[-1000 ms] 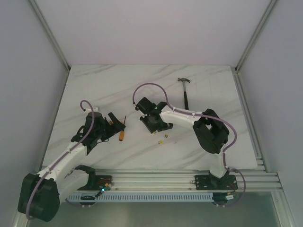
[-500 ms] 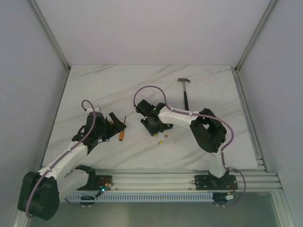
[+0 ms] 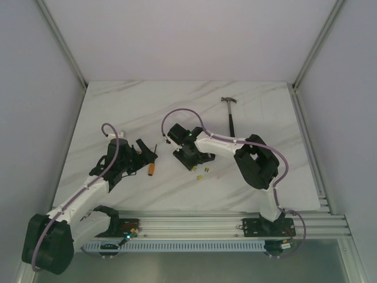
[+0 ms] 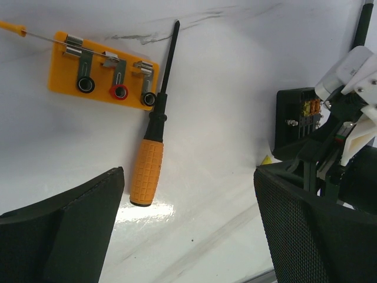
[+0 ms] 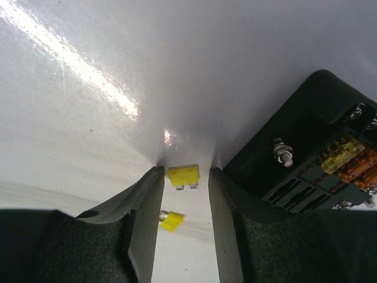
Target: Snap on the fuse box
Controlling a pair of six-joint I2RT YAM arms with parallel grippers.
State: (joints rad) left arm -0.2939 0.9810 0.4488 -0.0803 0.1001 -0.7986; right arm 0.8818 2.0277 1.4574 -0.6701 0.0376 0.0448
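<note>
My right fingers (image 5: 144, 206), partly apart and empty, straddle a loose yellow fuse (image 5: 183, 175) just beside the fuse box (image 5: 294, 147); left fingers (image 4: 70, 218) gape empty. A sideways move could shove the box.

right wrist view | fuse box (image 5: 294, 177) cut off by right edge | its fuses (image 5: 349, 158) blurred

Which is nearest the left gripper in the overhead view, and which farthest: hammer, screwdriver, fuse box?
1. screwdriver, right beside the left gripper.
2. fuse box, mid-table, to the gripper's right.
3. hammer, far back on the right.
</note>
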